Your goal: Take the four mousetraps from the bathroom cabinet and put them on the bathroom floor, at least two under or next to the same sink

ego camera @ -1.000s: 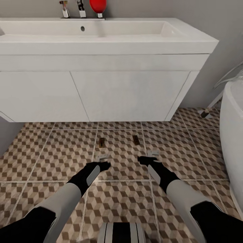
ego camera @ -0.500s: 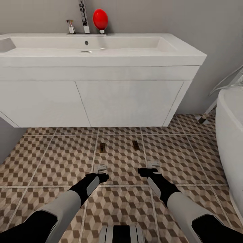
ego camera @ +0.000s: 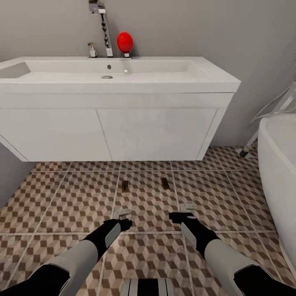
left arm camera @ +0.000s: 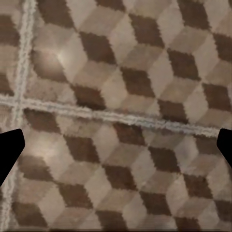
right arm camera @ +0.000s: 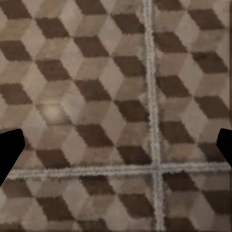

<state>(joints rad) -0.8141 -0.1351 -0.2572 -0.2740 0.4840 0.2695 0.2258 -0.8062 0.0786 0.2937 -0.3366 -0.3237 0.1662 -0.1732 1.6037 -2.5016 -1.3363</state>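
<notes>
A: What differs from a second ago?

B: The whole head view has pulled back and tilted up, so the camera moved. The tall angular chrome tap [ego camera: 103, 24] shows in full, and the wide white rectangular sink [ego camera: 111, 74] sits lower in the picture. The things themselves lie as before.

A: How many traps?

B: Two small dark brown wooden mousetraps on the cube-patterned brown and beige bathroom floor [ego camera: 70, 197]: the left mousetrap [ego camera: 124, 186] and the right mousetrap [ego camera: 165, 183], apart from each other, just in front of the white vanity.

A: And the arms?

B: Two. The left gripper [ego camera: 122, 218] hangs over the tiles, jaws spread wide and holding nothing; the right gripper [ego camera: 183, 211] likewise. One red egg-shaped object [ego camera: 124, 42] stands by the tap.
</notes>
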